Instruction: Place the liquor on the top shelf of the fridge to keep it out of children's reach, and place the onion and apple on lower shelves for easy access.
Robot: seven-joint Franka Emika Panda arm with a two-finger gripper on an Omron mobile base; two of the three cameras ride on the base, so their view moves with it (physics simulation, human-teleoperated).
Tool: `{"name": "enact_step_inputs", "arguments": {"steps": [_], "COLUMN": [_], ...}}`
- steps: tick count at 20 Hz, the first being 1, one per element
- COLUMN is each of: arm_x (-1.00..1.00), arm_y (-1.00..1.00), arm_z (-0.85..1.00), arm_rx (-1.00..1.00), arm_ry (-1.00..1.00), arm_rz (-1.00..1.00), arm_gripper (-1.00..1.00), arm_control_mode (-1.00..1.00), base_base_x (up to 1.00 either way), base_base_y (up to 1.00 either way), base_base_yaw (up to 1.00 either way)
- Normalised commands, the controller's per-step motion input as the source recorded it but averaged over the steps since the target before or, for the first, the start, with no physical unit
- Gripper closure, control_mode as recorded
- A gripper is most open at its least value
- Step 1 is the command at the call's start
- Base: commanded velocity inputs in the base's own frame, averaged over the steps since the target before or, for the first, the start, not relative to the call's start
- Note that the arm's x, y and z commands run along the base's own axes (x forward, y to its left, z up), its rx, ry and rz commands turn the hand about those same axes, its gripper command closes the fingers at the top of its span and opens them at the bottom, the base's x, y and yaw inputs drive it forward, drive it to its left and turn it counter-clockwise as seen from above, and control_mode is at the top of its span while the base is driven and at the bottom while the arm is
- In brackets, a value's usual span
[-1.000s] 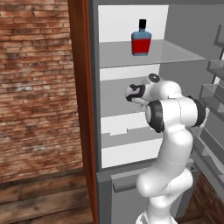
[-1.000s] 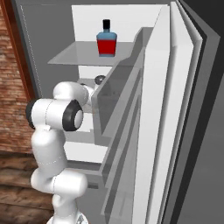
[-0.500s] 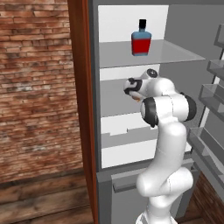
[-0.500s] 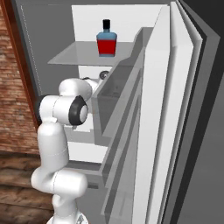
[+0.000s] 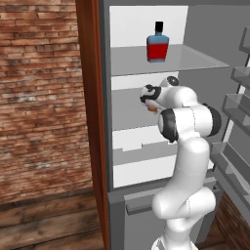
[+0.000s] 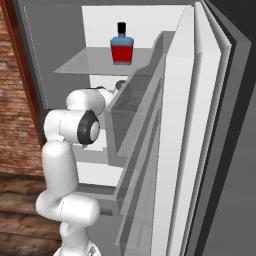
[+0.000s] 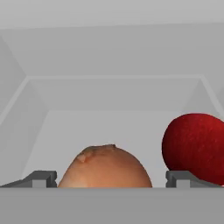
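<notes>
Onion (image 7: 105, 168) smooth matt tan skin; apple (image 7: 194, 146) finely speckled matt red; top shelf (image 5: 161, 61) translucent grey

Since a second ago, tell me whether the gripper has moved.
Yes. The gripper has risen closer to the top shelf and reached deeper into the fridge.

Liquor (image 5: 157, 45): red body, pale blue shoulders, black cap, on translucent grey top shelf (image 5: 195, 61). Fridge (image 5: 104, 122): grey shell, white back wall. Left of the fridge: reddish wood panel (image 5: 87, 97), red-brown brick wall (image 5: 39, 97). Onion (image 7: 105, 168): tan-orange. Apple (image 7: 194, 146), beside it: dark red, speckled.
</notes>
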Motion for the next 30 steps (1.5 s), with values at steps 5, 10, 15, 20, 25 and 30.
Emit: {"name": "enact_step_inputs", "arguments": {"steps": [5, 10, 15, 20, 25, 30], "arm_x": [-0.52, -0.44, -0.54, -0.83, -0.98, -1.00], "arm_y": [0.09, 0.15, 0.16, 0.01, 0.00, 0.00], "arm_z": [0.01, 0.33, 0.26, 0.02, -0.01, 0.13], "arm_rx": [-0.07, -0.05, -0.07, -0.06, -0.06, -0.01], "arm_ry": [0.00, 0.00, 0.00, 0.00, -0.01, 0.00], "arm_rz": [0.02, 0.00, 0.01, 0.00, 0.01, 0.01], "arm_gripper": [-1.00, -1.00, -1.00, -1.00, -1.00, -1.00], "arm_control_mode": [-1.00, -1.00, -1.00, -1.00, -1.00, -1.00], "base_base_x": [0.00, 0.00, 0.00, 0.00, 0.00, 0.00], "base_base_y": [0.00, 0.00, 0.00, 0.00, 0.00, 0.00], "base_base_yaw": [0.00, 0.00, 0.00, 0.00, 0.00, 0.00]}}
